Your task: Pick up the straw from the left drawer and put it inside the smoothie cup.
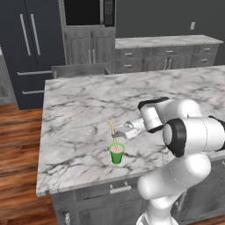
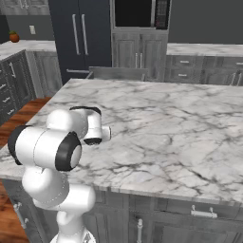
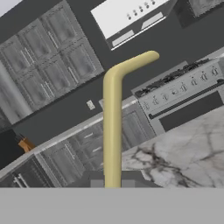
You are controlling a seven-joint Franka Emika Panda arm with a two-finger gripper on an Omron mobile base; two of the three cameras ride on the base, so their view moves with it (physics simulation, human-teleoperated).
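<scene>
The green smoothie cup [image 1: 116, 155] stands on the marble island near its front edge, pinkish smoothie showing at its mouth. My gripper [image 1: 118, 132] hangs just above and right of it, shut on the yellow straw [image 1: 112, 132]. The straw has a bent top, and its lower end reaches down to the cup's mouth. In the hand view the straw [image 3: 112, 127] rises from between my fingertips [image 3: 96, 183] and bends right at its top. The left drawer [image 1: 81, 70] stands pulled out beyond the island's far edge, and its inside is hidden from here.
The marble island top [image 1: 88, 105] spreads wide around the cup. My white arm [image 2: 47, 144] hides the cup in the right base view. The drawer [image 2: 116, 72] shows there too. A dark fridge [image 1: 26, 39] and grey cabinets [image 1: 167, 57] line the back wall.
</scene>
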